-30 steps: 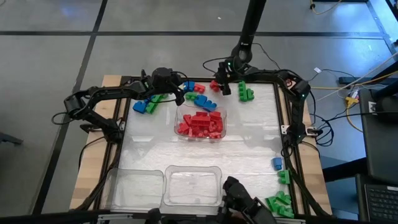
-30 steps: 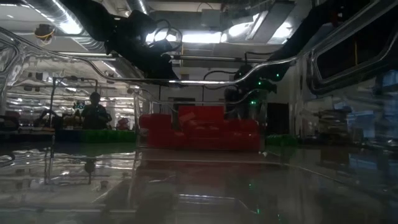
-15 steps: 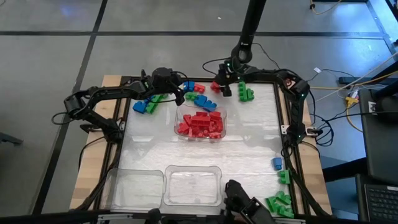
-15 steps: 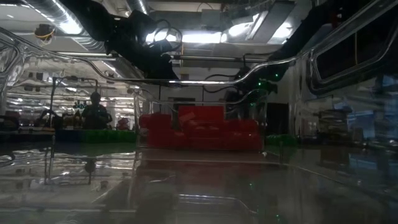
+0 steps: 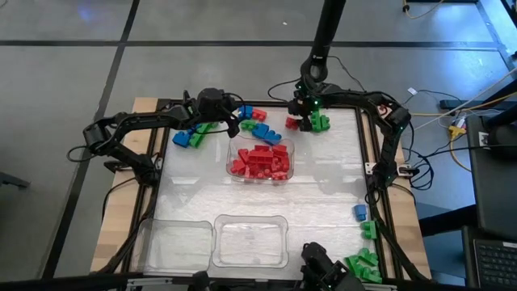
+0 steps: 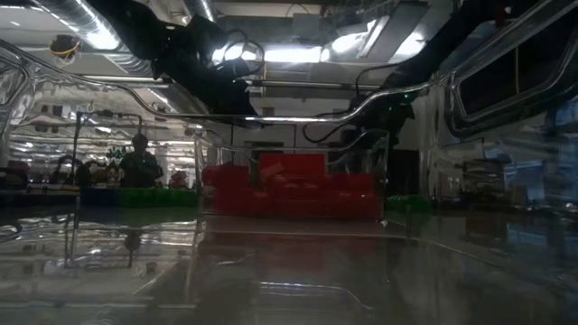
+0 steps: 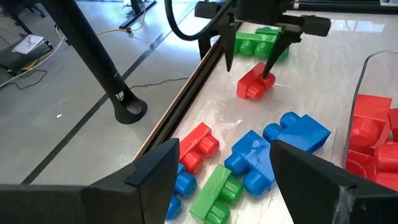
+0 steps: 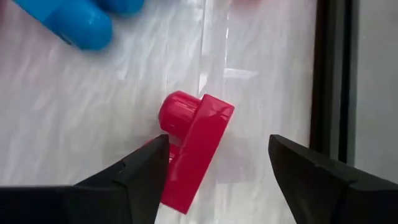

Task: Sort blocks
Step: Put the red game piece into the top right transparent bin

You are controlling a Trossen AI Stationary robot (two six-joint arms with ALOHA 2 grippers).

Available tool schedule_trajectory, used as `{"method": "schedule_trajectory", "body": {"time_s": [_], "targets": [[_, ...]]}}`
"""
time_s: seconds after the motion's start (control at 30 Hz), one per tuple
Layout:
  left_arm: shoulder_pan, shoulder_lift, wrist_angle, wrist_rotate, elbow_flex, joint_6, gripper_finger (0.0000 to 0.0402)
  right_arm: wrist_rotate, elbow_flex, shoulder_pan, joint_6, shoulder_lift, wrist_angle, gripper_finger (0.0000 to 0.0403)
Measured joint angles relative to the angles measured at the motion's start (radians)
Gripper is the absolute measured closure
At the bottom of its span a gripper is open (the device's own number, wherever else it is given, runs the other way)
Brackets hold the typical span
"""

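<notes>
Fingers (image 8: 134, 171) apart; red blocks (image 5: 258, 159) in tray (image 5: 288, 164)

Grey floor (image 5: 73, 73) with dark seams around the bench (image 5: 141, 105). Cables (image 5: 440, 8) trail across the floor right of the bench. Low view: bright ceiling lights (image 6: 289, 54), ducting (image 6: 81, 27) overhead, a person (image 6: 138, 162) far behind the bench.

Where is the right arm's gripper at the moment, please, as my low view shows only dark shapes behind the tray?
Observer: The right gripper hangs over a lone red block near the table's far edge, jaws open with the block between them.
Operator: Thank you. Is the left one holding anything?
Observer: No. The left gripper is open beside a loose blue block, gripping nothing.
</notes>
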State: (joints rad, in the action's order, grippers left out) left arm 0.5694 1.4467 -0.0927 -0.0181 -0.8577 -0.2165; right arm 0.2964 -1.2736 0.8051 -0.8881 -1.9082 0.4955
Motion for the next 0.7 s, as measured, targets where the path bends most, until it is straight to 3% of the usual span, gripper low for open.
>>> {"method": "schedule_trajectory", "body": {"time_s": [0.27, 0.43, 0.7], "targets": [[0.0, 0.0, -0.001, 0.0, 0.0, 0.0, 0.016, -0.019, 0.0, -0.01, 0.106, 0.017, 0.088, 0.0125], [0.0, 0.0, -0.005, 0.0, 0.0, -0.012, 0.016, -0.034, 0.001, -0.062, 0.131, 0.017, 0.064, 0.0101], [0.0, 0.0, -0.007, 0.0, 0.0, -0.021, 0.016, -0.182, 0.001, -0.134, 0.152, 0.013, 0.033, 0.0057]]}}
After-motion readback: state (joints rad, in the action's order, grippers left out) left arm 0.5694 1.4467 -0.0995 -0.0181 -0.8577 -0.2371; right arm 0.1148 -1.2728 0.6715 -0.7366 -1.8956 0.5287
